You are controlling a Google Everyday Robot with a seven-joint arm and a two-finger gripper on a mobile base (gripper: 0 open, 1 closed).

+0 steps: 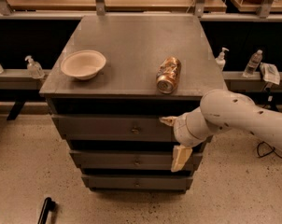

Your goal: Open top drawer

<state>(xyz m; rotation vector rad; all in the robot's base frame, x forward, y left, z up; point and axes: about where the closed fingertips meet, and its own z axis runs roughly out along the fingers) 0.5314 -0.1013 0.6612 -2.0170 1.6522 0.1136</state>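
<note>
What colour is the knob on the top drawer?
Brass knob, clearest in the camera view; the gripper is by the right end of the top drawer.

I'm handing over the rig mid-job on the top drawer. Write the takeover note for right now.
Top drawer: looks shut, knob at its centre.
Gripper: open, in front of the drawer's right part, to the right of the knob, holding nothing.
On the cabinet: bowl at left, can on its side near the front edge.
Done: gripper is at the drawer front.
Left: close on the knob, pull the drawer out.
</note>
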